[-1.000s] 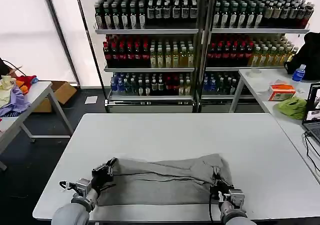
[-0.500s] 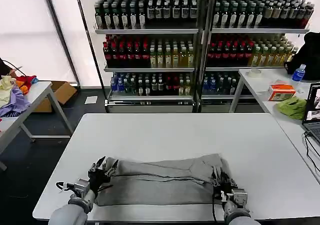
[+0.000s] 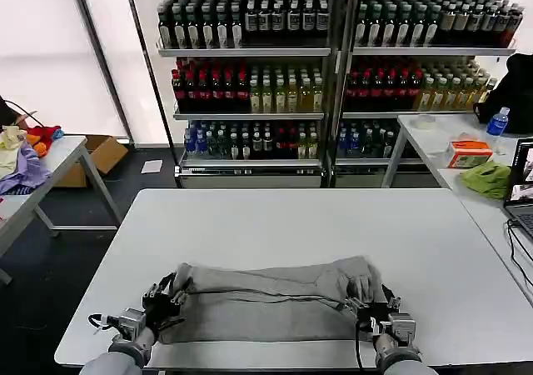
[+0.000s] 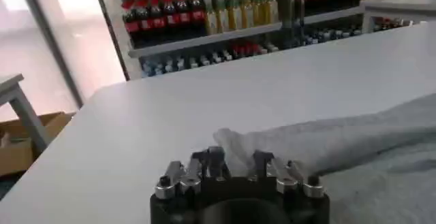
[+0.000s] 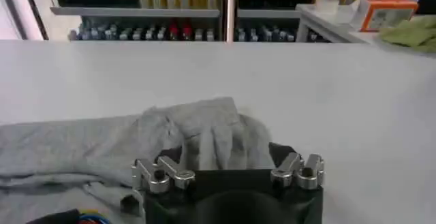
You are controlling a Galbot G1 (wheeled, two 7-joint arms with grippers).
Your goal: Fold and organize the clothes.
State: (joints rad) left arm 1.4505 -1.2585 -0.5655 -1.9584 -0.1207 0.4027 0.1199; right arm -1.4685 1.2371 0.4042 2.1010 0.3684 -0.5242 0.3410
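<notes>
One of the clothes, a light grey shirt (image 3: 266,304), lies folded into a long band near the table's front edge. It also shows in the left wrist view (image 4: 354,144) and the right wrist view (image 5: 102,144). My left gripper (image 3: 165,294) sits at the shirt's left end, closed. Its fingers stand on either side of the cloth's corner (image 4: 231,144) in the left wrist view (image 4: 235,165). My right gripper (image 3: 372,304) is at the bunched right end, open wide, with the cloth lying loose between its fingers (image 5: 225,156).
The white table (image 3: 291,217) has free room behind the shirt. A side table on the right carries a lime-green cloth (image 3: 487,177), an orange box (image 3: 469,152) and a laptop (image 3: 522,187). A fabric heap (image 3: 25,154) lies on the left table. Bottle shelves (image 3: 250,83) stand behind.
The left gripper closed at the shirt's left end and drew back toward the front edge. The right gripper also slid back a little. The folded edge is still not flat.
</notes>
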